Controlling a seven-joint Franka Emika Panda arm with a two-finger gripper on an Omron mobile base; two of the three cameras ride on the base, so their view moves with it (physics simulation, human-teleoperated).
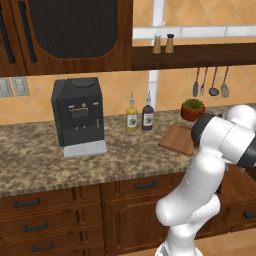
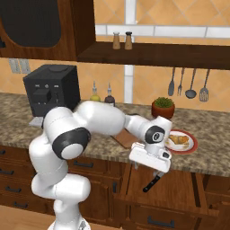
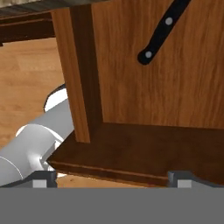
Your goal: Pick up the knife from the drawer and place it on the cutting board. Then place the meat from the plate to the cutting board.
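The knife, slim with a dark handle, lies on the floor of the open drawer under the counter. My gripper hangs just above the drawer's left part, open and holding nothing. In the hand view the knife's black handle lies at the top right on the drawer's wooden floor, and my gripper has its tips spread wide near the drawer's front wall. The reddish-brown cutting board lies on the counter, partly hidden behind my arm. Right of the board, the red-rimmed plate holds the meat.
A black coffee machine stands at the counter's left, with two bottles beside it. A potted plant sits behind the plate. Ladles and spatulas hang on the wall. Closed drawers line the cabinet front.
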